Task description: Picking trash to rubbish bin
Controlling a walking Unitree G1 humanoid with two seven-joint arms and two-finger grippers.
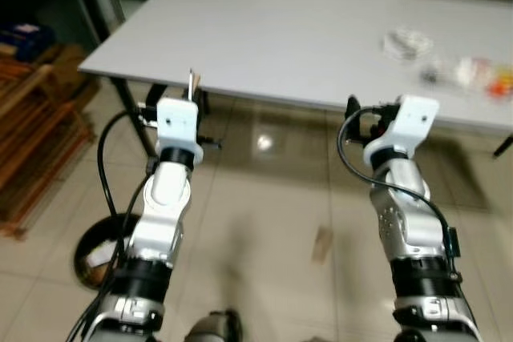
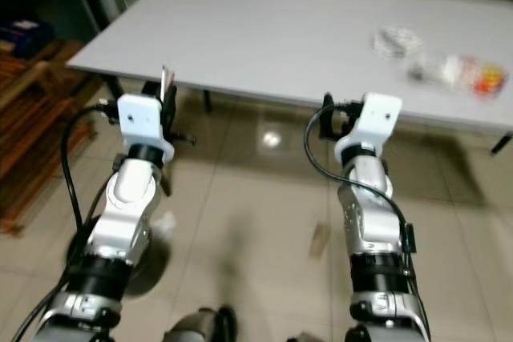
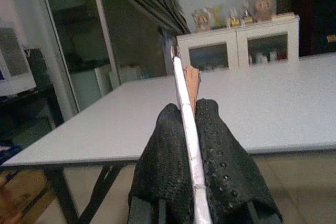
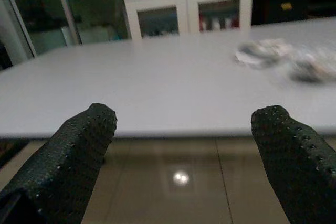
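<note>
Grippers facing the white table [image 1: 264, 38]: left gripper [image 3: 187, 129] is pinching a thin flat wrapper strip [image 3: 184, 103] upright between closed fingers, short of the table's near edge; right gripper [image 4: 184, 129] is hovering beside it, jaws spread wide. Crumpled trash [image 1: 407, 42] is lying on the table's far right.

Both silver arms reach forward at chest height; left tool [image 3: 191, 129] clamped tight on a thin strip, right tool [image 4: 184, 129] spread wide.
</note>
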